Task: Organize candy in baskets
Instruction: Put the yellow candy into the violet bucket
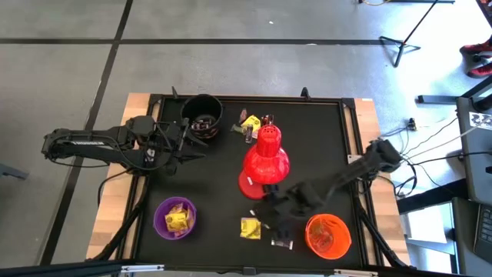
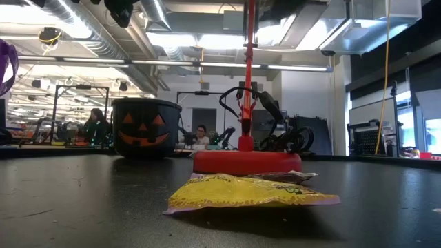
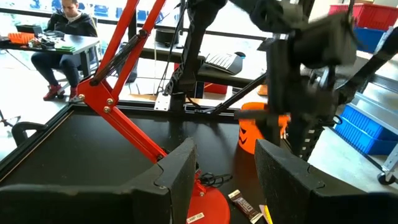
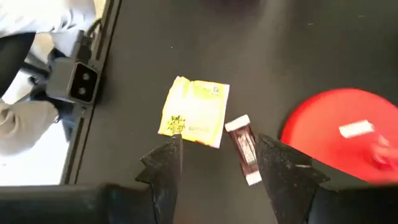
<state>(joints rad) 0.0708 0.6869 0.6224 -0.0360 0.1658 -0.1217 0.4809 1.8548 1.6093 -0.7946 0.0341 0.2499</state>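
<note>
From above you've got all three buckets in one look: the black bucket (image 1: 201, 117) at the back left with dark sweets inside, the purple bucket (image 1: 175, 217) front left holding yellow ones, the orange bucket (image 1: 329, 235) front right. The low view gives you the black one, pumpkin face showing, plus a yellow packet (image 2: 251, 191) lying flat just before the red lamp's base (image 2: 247, 161).

Your right gripper (image 4: 217, 158) hangs above the mat with its fingers parted and nothing between them; its wrist view shows one yellow packet (image 4: 196, 112) and one brown bar (image 4: 243, 149) lying side by side below it, near the lamp base (image 4: 345, 134). The high view puts that pair at the front edge, left of the orange bucket.

Your left gripper (image 3: 224, 171) sits beside the black bucket, fingers apart, empty. Its wrist view catches a seated person (image 3: 65, 37) beyond the table.

A few loose sweets (image 1: 250, 123) lie behind the lamp.
</note>
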